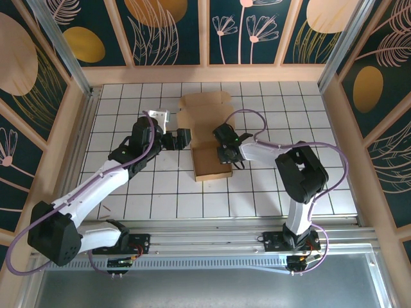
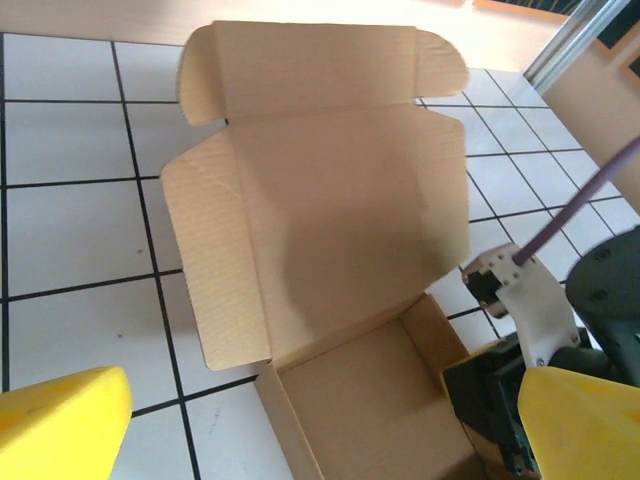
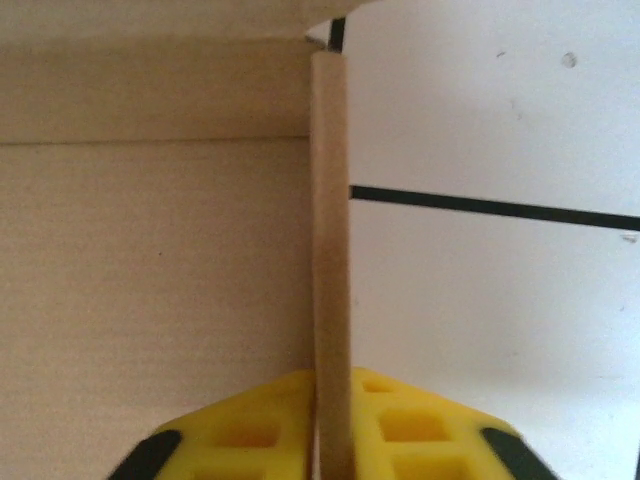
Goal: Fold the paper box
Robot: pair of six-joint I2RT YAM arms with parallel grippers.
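The paper box (image 1: 207, 136) is brown cardboard in the middle of the tiled table. Its tray (image 2: 375, 400) stands with low walls up, and the lid panel with its side flaps (image 2: 320, 190) lies open toward the back. My right gripper (image 1: 225, 153) is at the tray's right side. In the right wrist view its yellow fingers (image 3: 420, 430) press on both sides of the upright right wall (image 3: 330, 240), so it is shut on that wall. My left gripper (image 1: 182, 138) hovers at the tray's left side, open wide, its yellow fingertips (image 2: 70, 420) far apart with nothing between them.
The white tiled table (image 1: 270, 189) is bounded by a wooden rim at the back (image 1: 212, 74) and at both sides. A metal rail (image 1: 212, 231) carrying the arm bases runs along the near edge. The right arm's purple cable (image 2: 575, 215) crosses the left wrist view.
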